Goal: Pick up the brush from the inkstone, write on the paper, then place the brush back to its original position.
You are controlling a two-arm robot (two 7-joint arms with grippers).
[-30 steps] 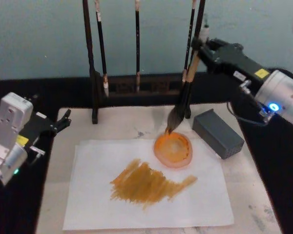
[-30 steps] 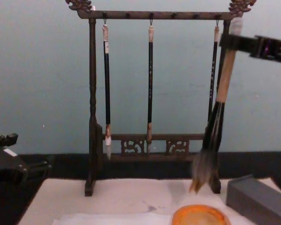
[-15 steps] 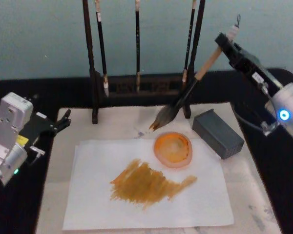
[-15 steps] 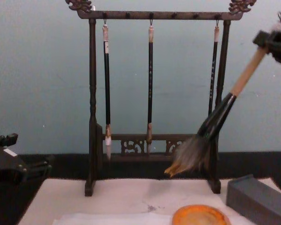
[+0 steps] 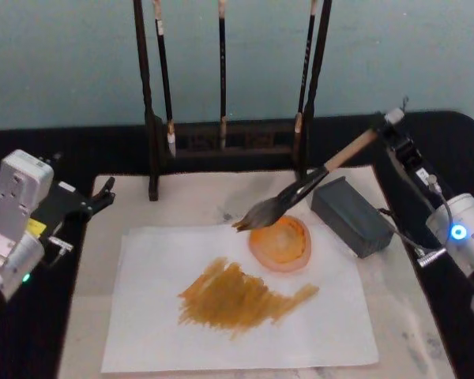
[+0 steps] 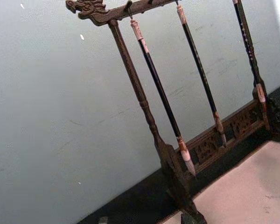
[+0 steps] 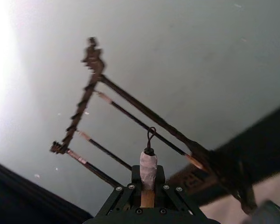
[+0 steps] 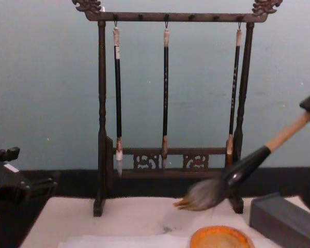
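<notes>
My right gripper [image 5: 391, 130] is shut on the top of the brush [image 5: 316, 178], just below its white end cap [image 7: 148, 165]. The brush slants low. Its pale handle passes over the dark grey inkstone block [image 5: 351, 215], and its bushy bristles [image 8: 199, 196] hover above the far rim of an orange dish [image 5: 280, 241]. The white paper [image 5: 158, 324] lies in front of the dish and carries a broad orange-brown smear [image 5: 237, 296]. My left gripper [image 5: 104, 196] is parked open at the mat's left edge, holding nothing.
A dark wooden brush rack [image 8: 165, 16] with three thin hanging brushes [image 5: 221, 79] stands at the back of the beige felt mat [image 5: 197, 197]. Its right post rises close behind the held brush. Black tabletop surrounds the mat.
My right gripper has dropped and drawn back to the right, tipping the brush from almost upright to a low slant. The bristles swung left over the dish's far rim. The left arm stayed still.
</notes>
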